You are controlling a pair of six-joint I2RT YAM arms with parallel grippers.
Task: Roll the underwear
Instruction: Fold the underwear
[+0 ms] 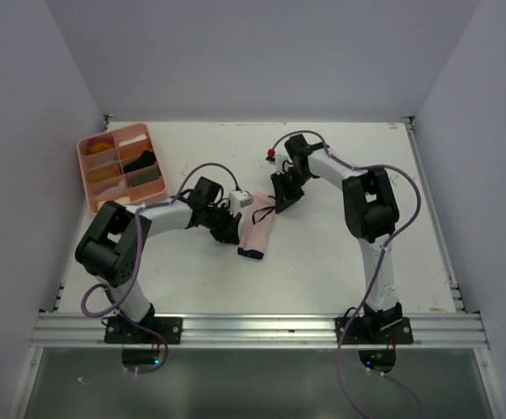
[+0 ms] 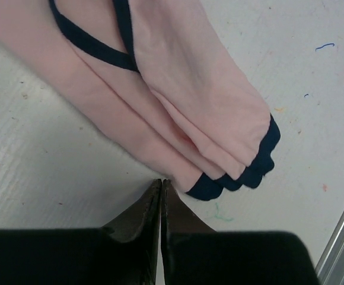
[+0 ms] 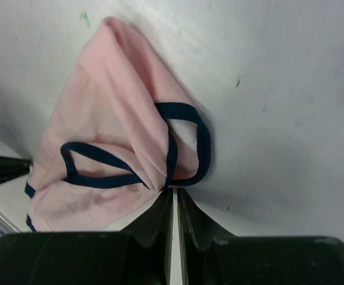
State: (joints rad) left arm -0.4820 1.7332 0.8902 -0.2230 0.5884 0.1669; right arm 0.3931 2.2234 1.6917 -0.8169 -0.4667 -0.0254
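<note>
The pink underwear (image 1: 257, 229) is seen from above lying as a long folded strip near the middle of the table (image 1: 323, 262). It is well apart from the compartment tray (image 1: 85, 166) set at the far left corner. In that view the fingertips cannot be made out. This is supplied by the wrist views. The left gripper (image 2: 161, 185) is shown shut, its tips meeting right at the layered end with the dark hem; whether cloth is caught there cannot be told. The right gripper (image 3: 174, 195) is shown closed to a thin slit where the dark edging bands converge, and the cloth is gathered and pinched at its tips.
</note>
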